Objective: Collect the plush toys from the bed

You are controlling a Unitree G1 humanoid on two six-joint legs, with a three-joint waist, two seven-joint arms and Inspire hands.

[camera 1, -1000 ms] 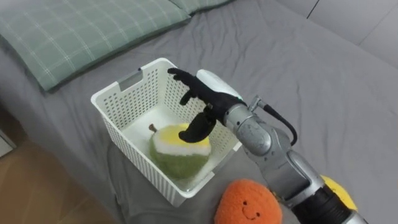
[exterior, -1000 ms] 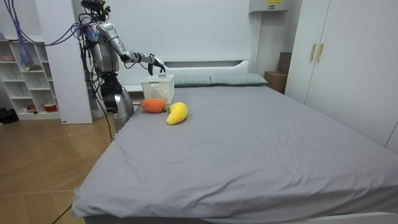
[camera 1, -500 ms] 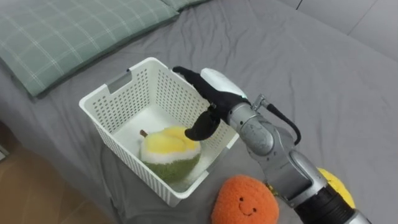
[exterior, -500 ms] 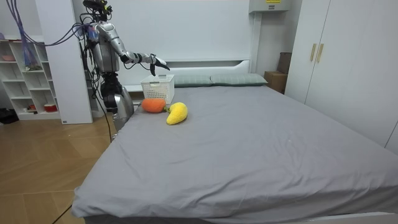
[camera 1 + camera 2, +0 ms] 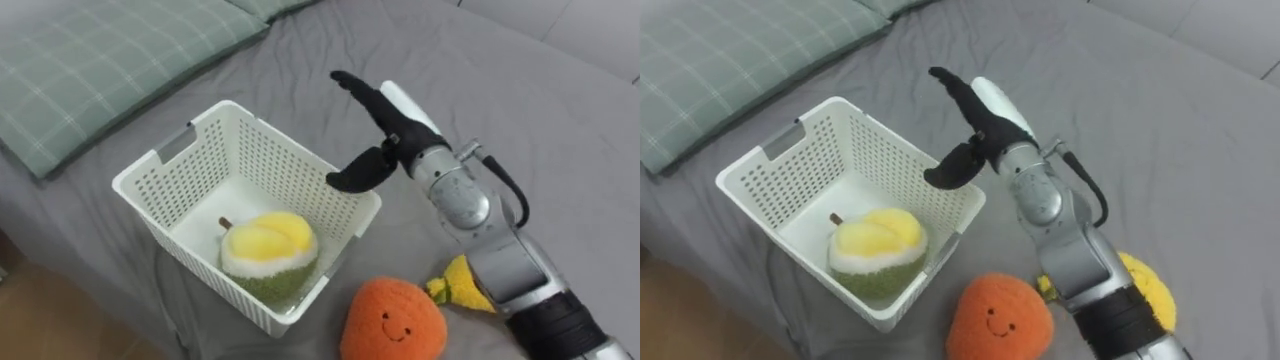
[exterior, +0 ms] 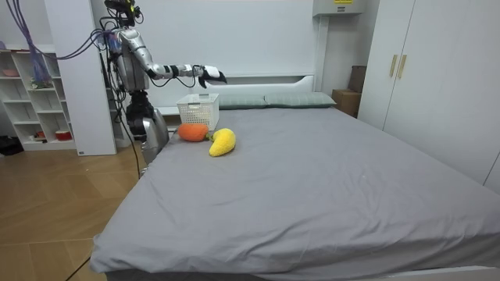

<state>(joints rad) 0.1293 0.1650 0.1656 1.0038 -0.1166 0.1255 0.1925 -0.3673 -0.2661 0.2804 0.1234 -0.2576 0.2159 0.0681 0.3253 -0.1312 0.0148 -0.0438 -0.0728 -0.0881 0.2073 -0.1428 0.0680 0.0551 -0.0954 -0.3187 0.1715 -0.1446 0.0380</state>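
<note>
A white lattice basket (image 5: 200, 160) (image 5: 770, 165) (image 6: 198, 108) stands on the grey bed near its edge. Inside it lies a green and yellow plush fruit (image 5: 268, 255) (image 5: 876, 252). My right hand (image 5: 385, 125) (image 5: 975, 125) (image 6: 209, 76) hovers open above the basket's far right rim, fingers straight, holding nothing. An orange plush with a smiling face (image 5: 394, 321) (image 5: 998, 320) (image 6: 193, 132) lies on the bed in front of the basket. Beside it lies a yellow plush (image 5: 463, 284) (image 5: 1145, 289) (image 6: 223, 142), partly hidden by my forearm.
A green checked pillow (image 5: 100, 60) (image 5: 730, 55) lies at the head of the bed behind the basket. In the room view I stand at the bed's corner, with white shelves (image 6: 35, 94) behind me and a wardrobe (image 6: 422, 70) on the room view's right.
My right hand has risen out of the basket and drawn away past its rim, empty. The green and yellow plush stays in the basket. The eye view has shifted.
</note>
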